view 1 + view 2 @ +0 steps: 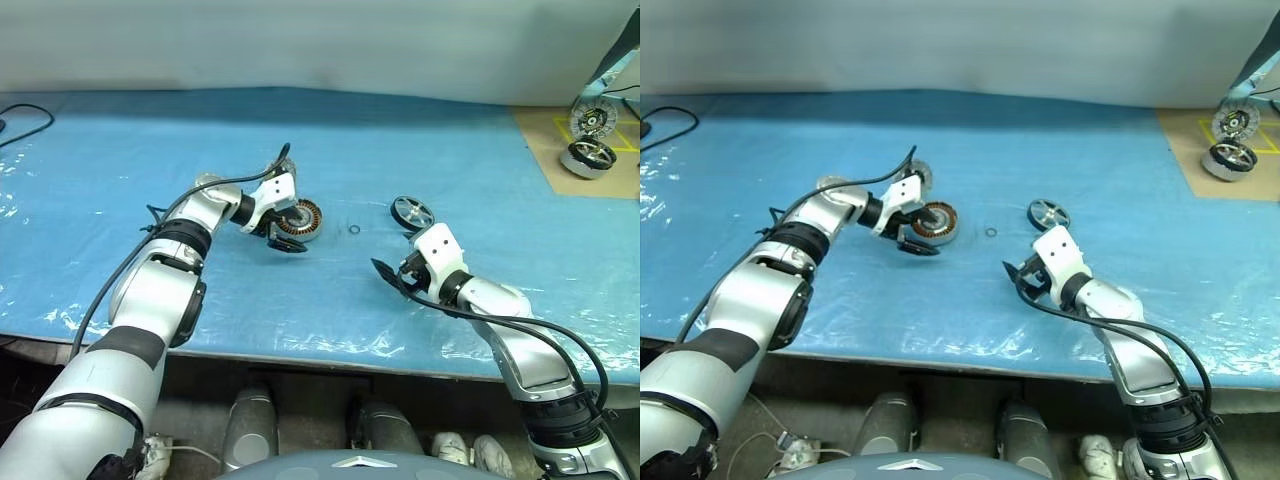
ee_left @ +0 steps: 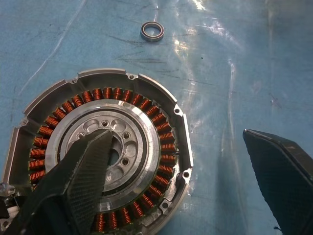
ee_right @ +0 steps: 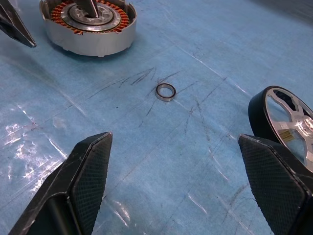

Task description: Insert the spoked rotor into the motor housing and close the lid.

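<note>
**Rotor not yet in the housing, lid not yet on**

You see that nothing of the task is finished. The housing lies on the blue bench with its copper windings open to view and nothing seated in it. The rotor rests apart, to the right of the housing, just beyond your right claw. A small ring lies between the two.

Your left claw is wide open and holds nothing; one finger hangs over the housing's hub, the other stands outside the rim. The right claw is also wide open and empty, pointing toward the ring.

So inserting the rotor and closing the lid both remain.

A round grey piece just behind the left wrist may be the lid, but the arm covers most of it, so I cannot be sure. In the right wrist view the rotor is cut off at the edge.
</note>
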Robot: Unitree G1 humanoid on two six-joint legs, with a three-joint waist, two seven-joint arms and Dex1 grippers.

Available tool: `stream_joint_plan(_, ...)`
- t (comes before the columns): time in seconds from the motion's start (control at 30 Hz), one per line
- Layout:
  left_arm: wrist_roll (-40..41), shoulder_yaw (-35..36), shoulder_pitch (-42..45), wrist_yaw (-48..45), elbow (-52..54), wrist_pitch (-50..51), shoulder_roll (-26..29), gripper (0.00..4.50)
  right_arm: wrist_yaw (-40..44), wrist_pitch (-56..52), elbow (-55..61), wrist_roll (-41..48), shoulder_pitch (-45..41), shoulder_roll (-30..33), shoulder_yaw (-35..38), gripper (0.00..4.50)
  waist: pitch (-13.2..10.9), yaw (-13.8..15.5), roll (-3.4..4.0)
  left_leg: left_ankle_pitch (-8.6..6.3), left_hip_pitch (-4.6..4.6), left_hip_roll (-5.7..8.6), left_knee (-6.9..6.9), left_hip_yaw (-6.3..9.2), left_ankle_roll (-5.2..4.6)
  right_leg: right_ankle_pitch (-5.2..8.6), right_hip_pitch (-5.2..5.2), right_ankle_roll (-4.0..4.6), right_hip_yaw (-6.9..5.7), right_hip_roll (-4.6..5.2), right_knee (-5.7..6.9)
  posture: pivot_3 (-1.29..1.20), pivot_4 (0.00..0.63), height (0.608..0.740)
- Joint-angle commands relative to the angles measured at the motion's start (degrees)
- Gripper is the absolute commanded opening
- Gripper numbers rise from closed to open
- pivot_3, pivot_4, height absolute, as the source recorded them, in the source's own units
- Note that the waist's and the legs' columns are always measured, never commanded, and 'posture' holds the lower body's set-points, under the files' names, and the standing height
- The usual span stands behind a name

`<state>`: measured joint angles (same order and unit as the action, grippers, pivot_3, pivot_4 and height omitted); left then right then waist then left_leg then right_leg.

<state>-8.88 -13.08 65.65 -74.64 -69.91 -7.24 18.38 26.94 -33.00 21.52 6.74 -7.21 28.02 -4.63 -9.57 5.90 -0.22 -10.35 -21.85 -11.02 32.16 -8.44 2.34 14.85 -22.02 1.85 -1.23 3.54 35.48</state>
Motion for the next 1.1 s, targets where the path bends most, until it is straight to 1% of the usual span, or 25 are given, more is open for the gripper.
stream_joint_plan(0.03, -2.59, -1.53, 0.21, 2.41, -0.72, -1.7, -0.31, 4.48, -0.64, 0.0, 3.21, 0.01, 0.43, 0.48, 2.01, 4.34, 0.0, 0.04, 0.0, 0.0, 0.01, 0.0, 0.0, 0.0, 0.0, 0.0, 0.02, 0.0, 0.0, 0.0, 0.0, 0.0, 0.15, 0.74)
stream_joint_plan(0.43, -5.19, -2.26, 1.37, 6.86, -1.25, -2.61, -0.69, 4.48, -2.02, -0.48, 4.38, -0.05, 1.79, 0.2, 1.89, 4.34, 0.0, 0.06, 0.0, 0.08, 0.32, -0.02, 0.01, 0.0, -0.14, 0.0, 0.35, -0.01, 0.0, 0.14, 0.0, 0.0, 0.15, 0.74)
stream_joint_plan(0.63, -3.86, -1.01, 2.66, 5.73, -1.2, -3.07, -0.49, 4.48, -2.31, -0.36, 4.41, -0.07, 1.97, 0.26, 1.71, 4.34, -0.05, 0.05, -0.02, 0.11, 0.3, 0.05, -0.04, -0.01, -0.18, 0.0, 0.33, -0.02, -0.01, 0.36, -0.08, 0.0, 0.15, 0.74)
stream_joint_plan(0.87, -3.25, -0.3, 3.01, 5.09, -1.5, -3.03, -0.39, 4.48, -2.06, -0.24, 3.94, 0.07, 1.5, 0.32, 1.67, 4.34, -0.09, 0.04, -0.05, 0.11, 0.27, 0.09, -0.17, -0.01, -0.19, -0.01, 0.29, -0.03, -0.07, 0.38, -0.11, 0.0, 0.15, 0.74)
stream_joint_plan(1.1, -2.83, 0.32, 2.71, 2.46, -1.42, -3.86, -0.02, 4.48, -2.05, -0.58, 4.73, -0.07, 2.18, 0.52, 1.48, 4.34, -0.14, 0.05, -0.1, 0.11, 0.25, 0.1, -0.29, -0.01, -0.19, -0.01, 0.28, -0.04, -0.09, 0.39, -0.22, 0.0, 0.15, 0.74)
